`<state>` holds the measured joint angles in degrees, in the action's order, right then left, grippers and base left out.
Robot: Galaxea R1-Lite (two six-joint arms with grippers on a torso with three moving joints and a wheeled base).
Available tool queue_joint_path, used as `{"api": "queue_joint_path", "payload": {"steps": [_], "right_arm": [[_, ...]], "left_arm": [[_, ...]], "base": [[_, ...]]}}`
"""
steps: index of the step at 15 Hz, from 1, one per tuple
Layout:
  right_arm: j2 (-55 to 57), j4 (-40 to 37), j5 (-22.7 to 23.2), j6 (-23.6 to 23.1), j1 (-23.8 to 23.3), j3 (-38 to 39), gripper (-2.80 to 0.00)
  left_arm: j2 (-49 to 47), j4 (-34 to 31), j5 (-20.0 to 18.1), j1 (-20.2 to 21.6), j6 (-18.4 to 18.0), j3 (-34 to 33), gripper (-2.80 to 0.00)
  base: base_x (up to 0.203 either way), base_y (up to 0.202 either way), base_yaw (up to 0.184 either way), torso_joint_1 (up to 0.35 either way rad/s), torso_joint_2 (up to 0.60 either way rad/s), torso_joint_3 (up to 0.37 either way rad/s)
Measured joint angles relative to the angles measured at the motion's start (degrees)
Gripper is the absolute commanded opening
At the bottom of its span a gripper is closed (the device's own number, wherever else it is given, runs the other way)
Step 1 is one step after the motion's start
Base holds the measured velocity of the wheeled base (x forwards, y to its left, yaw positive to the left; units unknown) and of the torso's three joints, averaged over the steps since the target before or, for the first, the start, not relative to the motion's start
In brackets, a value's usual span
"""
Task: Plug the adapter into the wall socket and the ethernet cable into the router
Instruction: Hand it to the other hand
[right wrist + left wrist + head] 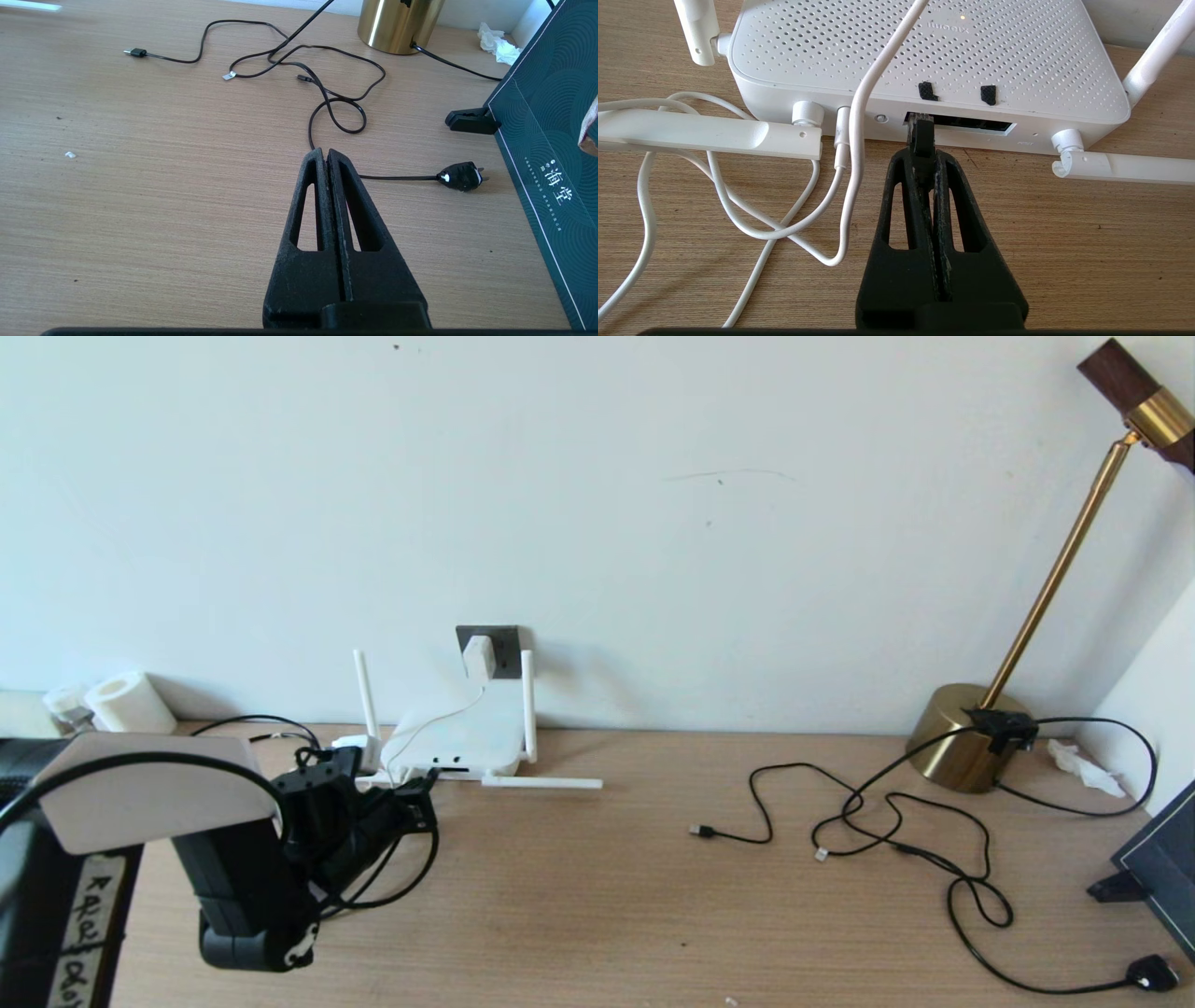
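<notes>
Two arms on this rig, but only the left gripper (923,140) is working rn. I'm seeing its jaws clamped on the black connector end of the ethernet cable (921,132), holding the tip right at the dark port slot on the router (924,60) edge. Can't tell whether the plug is seated or just touching the slot mouth; the fingers are blocking that bit. In the head view the left gripper (417,798) is sitting low by the router (462,739), w/ the ethernet cable (392,873) looping down under the arm, and its far end is hidden behind the arm body.

Adapter (479,657) is sitting in the wall socket (505,644) above the router, its thin white cord (439,719) dropping onto the router top. Wrist cam is showing that white cord (859,116) running to a small plug on the router edge, w/ slack coiling on the table (1064,242).

Right gripper (325,156) is hovering over bare table (140,186), jaws pressed together w/ nothing between them; it's out of the head cam's frame. Just beyond it I'm picking out a black mains plug (461,176) on its cord, thin black cables (299,60), the brass lamp base (399,23) cut off at the frame edge, and a dark box (551,140) partly cropped.
</notes>
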<state>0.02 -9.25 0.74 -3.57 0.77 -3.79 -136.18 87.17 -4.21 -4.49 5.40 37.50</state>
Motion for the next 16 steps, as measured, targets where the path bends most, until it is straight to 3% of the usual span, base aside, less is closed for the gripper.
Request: {"api": "queue_joint_path", "payload": {"steps": [16], "right_arm": [[0.0,-0.02,0.0,0.0,0.0,0.0,-2.8]], "left_arm": [[-0.84,0.01,0.16,0.04,0.02,2.34,-2.8]], "base": [[0.0,0.0,0.0,0.0,0.0,0.0]]}}
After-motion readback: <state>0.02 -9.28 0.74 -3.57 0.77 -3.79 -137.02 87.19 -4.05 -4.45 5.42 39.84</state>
